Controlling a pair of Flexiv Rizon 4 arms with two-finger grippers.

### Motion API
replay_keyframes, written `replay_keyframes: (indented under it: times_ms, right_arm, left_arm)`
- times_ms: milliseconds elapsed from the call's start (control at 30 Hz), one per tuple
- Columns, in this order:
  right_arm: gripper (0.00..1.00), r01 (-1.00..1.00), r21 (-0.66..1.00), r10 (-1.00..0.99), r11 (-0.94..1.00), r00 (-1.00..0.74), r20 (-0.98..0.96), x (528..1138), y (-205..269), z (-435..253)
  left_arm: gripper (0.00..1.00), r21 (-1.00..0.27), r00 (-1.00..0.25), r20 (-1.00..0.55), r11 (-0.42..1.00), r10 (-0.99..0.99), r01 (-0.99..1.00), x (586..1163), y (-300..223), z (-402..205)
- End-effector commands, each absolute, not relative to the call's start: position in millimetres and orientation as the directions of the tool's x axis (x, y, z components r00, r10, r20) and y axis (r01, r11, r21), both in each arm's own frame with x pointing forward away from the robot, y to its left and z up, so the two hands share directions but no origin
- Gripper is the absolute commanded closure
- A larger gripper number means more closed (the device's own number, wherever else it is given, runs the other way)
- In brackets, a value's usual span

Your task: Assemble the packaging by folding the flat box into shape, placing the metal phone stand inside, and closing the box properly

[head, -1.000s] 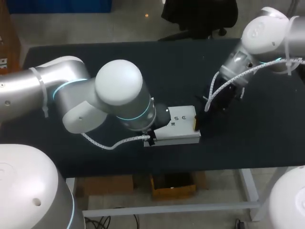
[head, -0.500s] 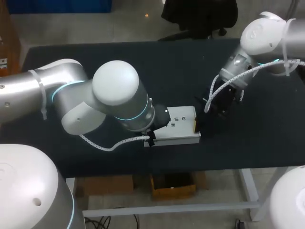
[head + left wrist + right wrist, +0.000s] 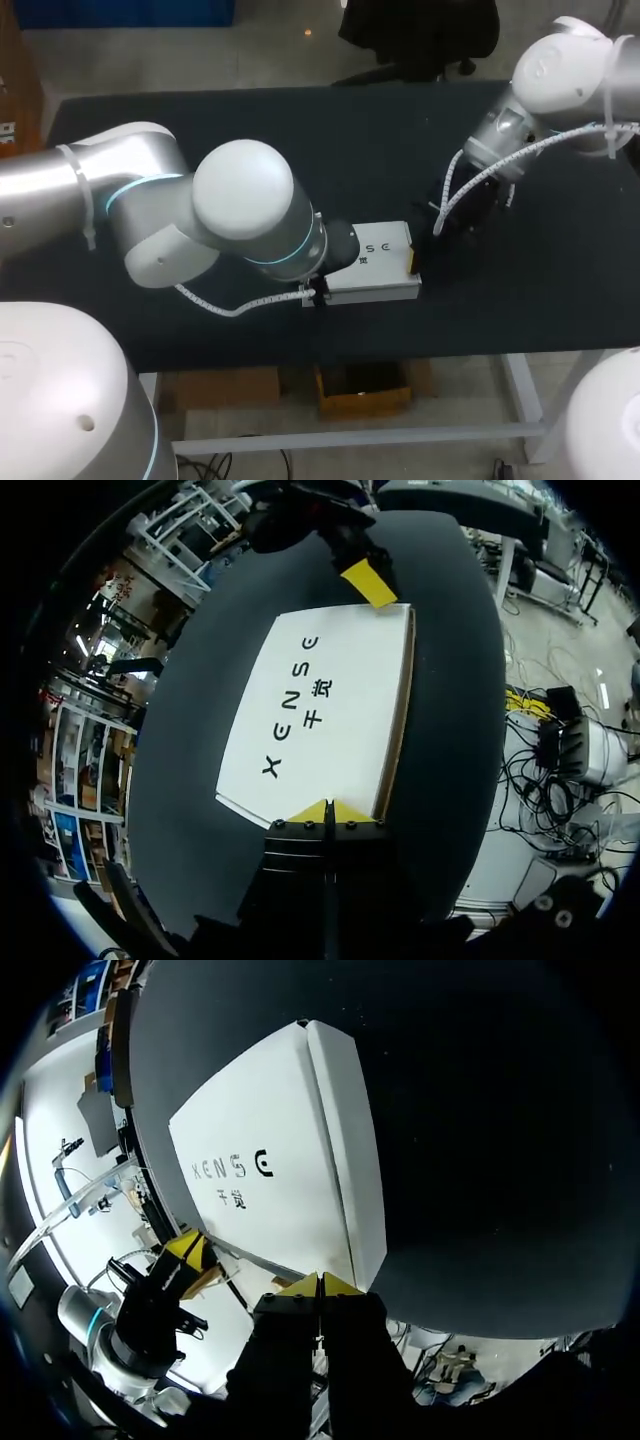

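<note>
Black table [image 3: 200, 130] bears a white box [image 3: 378, 268] between closed left hand [image 3: 325, 812] and closed right hand [image 3: 318, 1282].

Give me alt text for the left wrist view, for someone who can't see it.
A white box with black print lies flat on the dark table, with the left gripper at its near edge, fingers together. The right gripper is at the far edge.

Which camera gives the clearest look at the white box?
The left wrist view: the white box lies ahead of it, nearly its whole printed top and one long side in sight. The head view has it partly hidden under the left arm. The right wrist view shows the top and a side too, but slanted.
</note>
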State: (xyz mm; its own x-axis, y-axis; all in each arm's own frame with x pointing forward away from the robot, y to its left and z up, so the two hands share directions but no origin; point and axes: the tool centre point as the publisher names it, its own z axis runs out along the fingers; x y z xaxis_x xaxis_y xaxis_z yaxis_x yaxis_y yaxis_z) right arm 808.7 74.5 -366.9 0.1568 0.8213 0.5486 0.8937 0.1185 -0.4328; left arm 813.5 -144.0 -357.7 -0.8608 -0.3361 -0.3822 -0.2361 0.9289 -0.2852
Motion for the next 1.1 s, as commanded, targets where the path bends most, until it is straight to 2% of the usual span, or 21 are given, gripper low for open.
replay_keyframes:
  times_ms: [33,400,700,733,767,800,833,933,967,1000,1100]
  right_arm:
    - [1.00,0.896,-0.430,0.824,0.114,0.156,0.544,804.7,76.9,-372.5]
    - [1.00,0.865,-0.488,0.821,0.114,0.195,0.536,808.0,75.5,-396.7]
    - [1.00,0.921,-0.374,0.796,0.111,0.143,0.588,796.9,62.6,-352.6]
    - [1.00,0.926,-0.361,0.793,0.109,0.138,0.594,796.2,60.3,-348.0]
    - [1.00,0.932,-0.344,0.786,0.115,0.126,0.605,796.6,57.0,-343.4]
    - [0.95,0.938,-0.328,0.783,0.115,0.118,0.611,796.6,54.0,-339.5]
    - [0.86,0.943,-0.314,0.780,0.109,0.115,0.615,796.7,51.2,-336.7]
    - [0.45,0.957,-0.267,0.762,0.114,0.088,0.641,799.8,39.5,-330.2]
    - [0.09,0.961,-0.249,0.754,0.117,0.077,0.653,800.5,35.2,-328.4]
    - [0.00,0.967,-0.224,0.746,0.122,0.059,0.663,800.7,30.4,-326.3]
    - [0.00,0.980,-0.143,0.728,0.137,-0.002,0.686,801.6,18.3,-321.3]
  left_arm:
    - [1.00,-0.285,-0.866,-0.368,0.927,-0.340,-0.243,816.4,-145.0,-365.5]
    - [1.00,-0.291,-0.877,-0.328,0.921,-0.351,-0.260,817.0,-143.1,-379.2]
    - [1.00,-0.309,-0.843,-0.390,0.915,-0.370,-0.259,802.2,-146.4,-343.7]
    - [0.84,-0.312,-0.839,-0.393,0.913,-0.375,-0.262,800.0,-147.7,-340.0]
    - [0.63,-0.315,-0.837,-0.393,0.911,-0.381,-0.267,798.2,-148.9,-336.8]
    - [0.38,-0.318,-0.835,-0.389,0.907,-0.391,-0.276,796.3,-150.1,-334.2]
    - [0.00,-0.319,-0.833,-0.386,0.904,-0.397,-0.283,793.6,-151.7,-332.0]
    - [0.00,-0.320,-0.827,-0.360,0.890,-0.432,-0.326,785.9,-156.6,-327.1]
    - [0.00,-0.316,-0.821,-0.356,0.885,-0.446,-0.343,781.7,-159.3,-325.3]
    - [0.00,-0.312,-0.818,-0.348,0.880,-0.458,-0.359,777.8,-161.6,-323.4]
    - [0.00,-0.281,-0.791,-0.328,0.853,-0.516,-0.440,766.9,-169.8,-318.6]
